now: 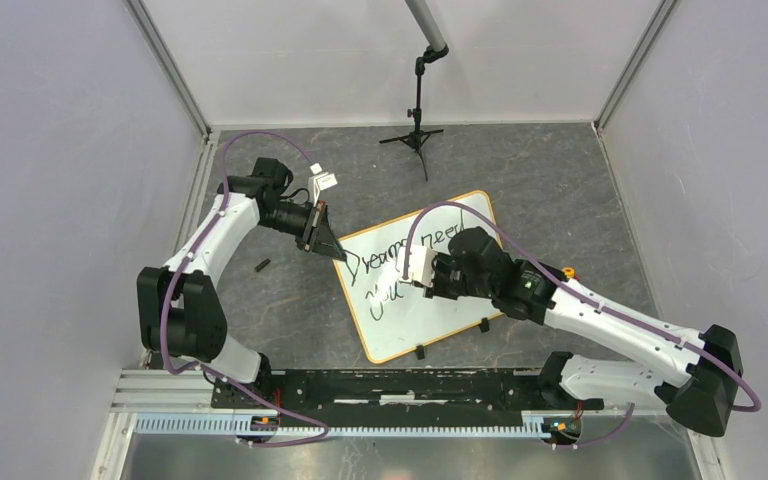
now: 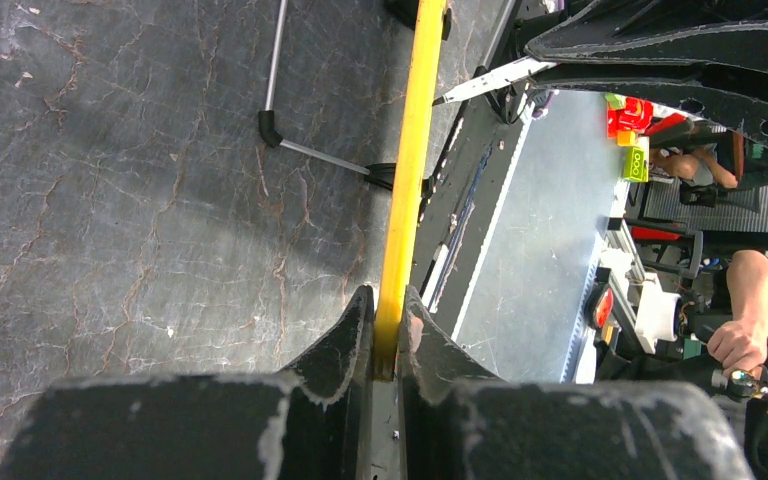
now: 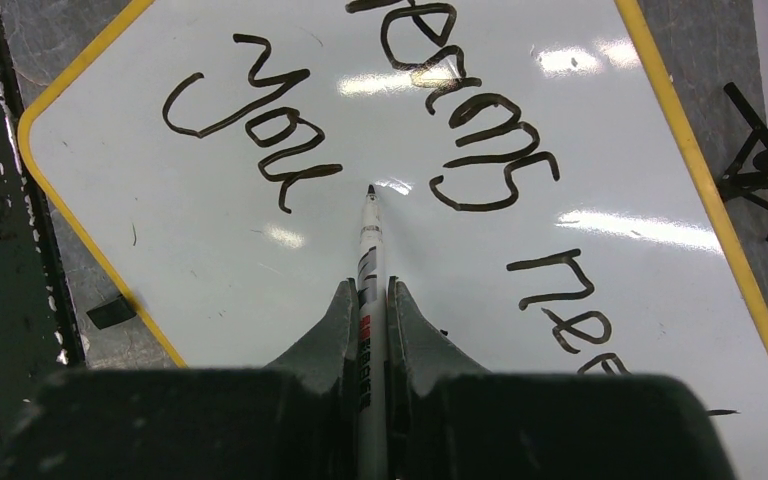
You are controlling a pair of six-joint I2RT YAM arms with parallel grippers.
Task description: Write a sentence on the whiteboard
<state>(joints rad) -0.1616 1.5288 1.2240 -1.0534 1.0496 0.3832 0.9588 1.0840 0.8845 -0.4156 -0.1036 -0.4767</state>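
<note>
The whiteboard (image 1: 400, 330) lies tilted on the dark table, yellow-rimmed. My left gripper (image 1: 328, 243) is shut on its far-left corner; in the left wrist view the yellow rim (image 2: 407, 190) runs edge-on between the jaws of that gripper (image 2: 388, 320). My right gripper (image 1: 419, 270) hovers over the board's middle, shut on a white marker (image 3: 368, 255). The marker's black tip sits on or just above the bare whiteboard (image 3: 260, 270), right after the word "you" (image 3: 250, 120). The sentence (image 3: 480, 140) shows as "Dreams need" on one line and "you" on the other.
A black tripod stand (image 1: 417, 135) rises behind the board. A small black piece (image 1: 261, 265) lies left of it. Two black clips (image 1: 483, 325) sit on the board's near edge, and a small orange object (image 1: 567, 272) lies to its right. The base rail (image 1: 400, 385) spans the near edge.
</note>
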